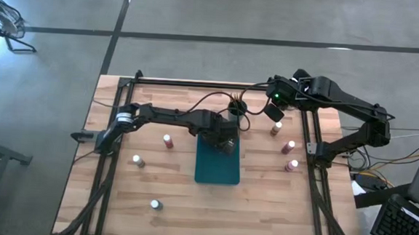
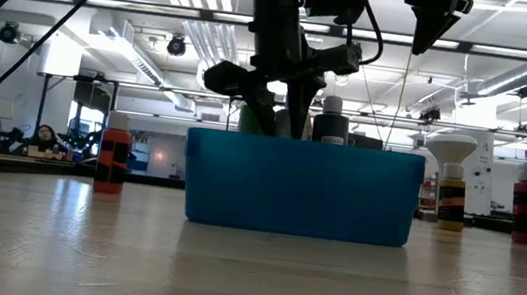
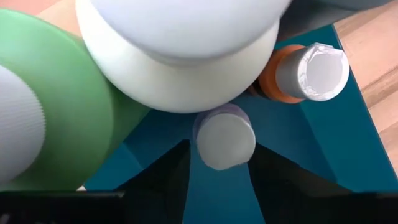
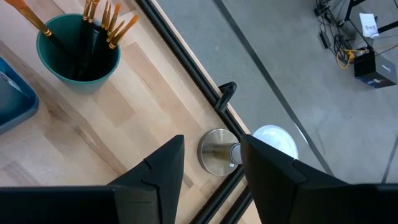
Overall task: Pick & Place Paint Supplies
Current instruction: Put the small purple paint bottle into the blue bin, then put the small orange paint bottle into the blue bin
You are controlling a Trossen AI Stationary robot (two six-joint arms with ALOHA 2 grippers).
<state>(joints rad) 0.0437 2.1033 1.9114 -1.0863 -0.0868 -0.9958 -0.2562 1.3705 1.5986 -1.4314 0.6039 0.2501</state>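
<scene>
The teal tray [image 1: 217,169] sits at frame centre, holding bottles. Over its upper edge the left gripper [image 3: 217,165] stands spread around a small grey-capped bottle [image 3: 224,138], not pinching; crowded neighbours risk toppling it. The right gripper [image 4: 211,165], spread and empty, hovers upper right.

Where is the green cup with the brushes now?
In the high view the green cup stands near the table's far edge, just beyond the teal tray; the right hand hovers beside it, toward the table's right side.
</scene>
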